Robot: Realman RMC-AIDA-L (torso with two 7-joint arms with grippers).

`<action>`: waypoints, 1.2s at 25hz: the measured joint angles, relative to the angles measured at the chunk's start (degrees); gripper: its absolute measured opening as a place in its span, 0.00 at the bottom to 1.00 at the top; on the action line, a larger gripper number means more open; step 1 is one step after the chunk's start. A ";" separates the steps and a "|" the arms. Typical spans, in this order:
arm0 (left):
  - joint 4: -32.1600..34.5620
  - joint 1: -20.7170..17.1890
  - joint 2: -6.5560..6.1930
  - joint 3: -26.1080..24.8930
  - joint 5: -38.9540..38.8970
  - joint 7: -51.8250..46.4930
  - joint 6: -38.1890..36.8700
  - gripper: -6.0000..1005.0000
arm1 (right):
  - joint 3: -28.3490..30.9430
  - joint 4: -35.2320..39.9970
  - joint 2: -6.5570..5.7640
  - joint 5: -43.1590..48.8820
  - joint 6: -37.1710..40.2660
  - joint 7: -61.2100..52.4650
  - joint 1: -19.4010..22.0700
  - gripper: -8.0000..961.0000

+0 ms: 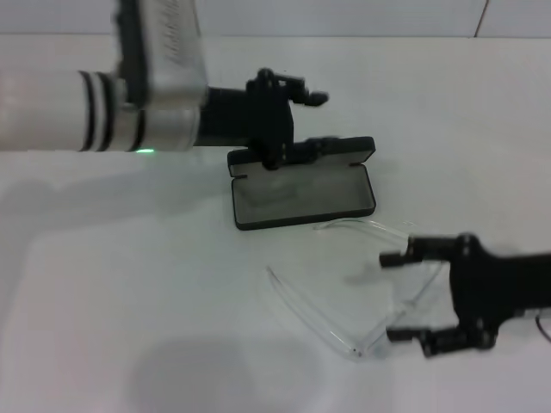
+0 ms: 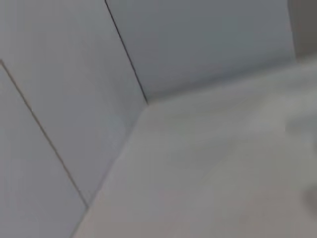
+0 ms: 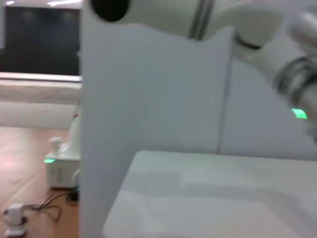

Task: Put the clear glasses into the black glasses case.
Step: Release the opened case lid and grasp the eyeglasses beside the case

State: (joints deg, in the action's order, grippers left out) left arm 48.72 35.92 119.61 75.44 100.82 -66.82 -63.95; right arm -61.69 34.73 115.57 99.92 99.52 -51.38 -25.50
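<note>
Left pincer (image 1: 297, 120): at raised lid of black glasses case (image 1: 303, 194), fingers apart, one above lid edge, one at it; contact not discernible. Case open on white counter (image 1: 129, 292), grey lining up. Right pincer (image 1: 405, 295): fingers spread wide, above end of clear glasses (image 1: 344, 288). Glasses flat on counter, just in front of case, outside it.

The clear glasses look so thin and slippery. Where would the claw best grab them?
Probably at the curved lens front of the clear glasses, coming in from the robot's right, where the right claw already stands open above it. The lens is the sturdiest part; the thin arms spread toward the open black glasses case.
</note>
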 joint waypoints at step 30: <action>-8.06 -14.45 -0.27 -12.42 -21.69 5.37 -15.10 0.74 | -20.43 43.88 -0.18 32.19 6.57 -40.64 -16.21 0.78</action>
State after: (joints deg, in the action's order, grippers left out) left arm 40.66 21.47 119.34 63.02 79.14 -61.45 -79.05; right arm -82.12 78.61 115.39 132.11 106.09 -92.02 -41.71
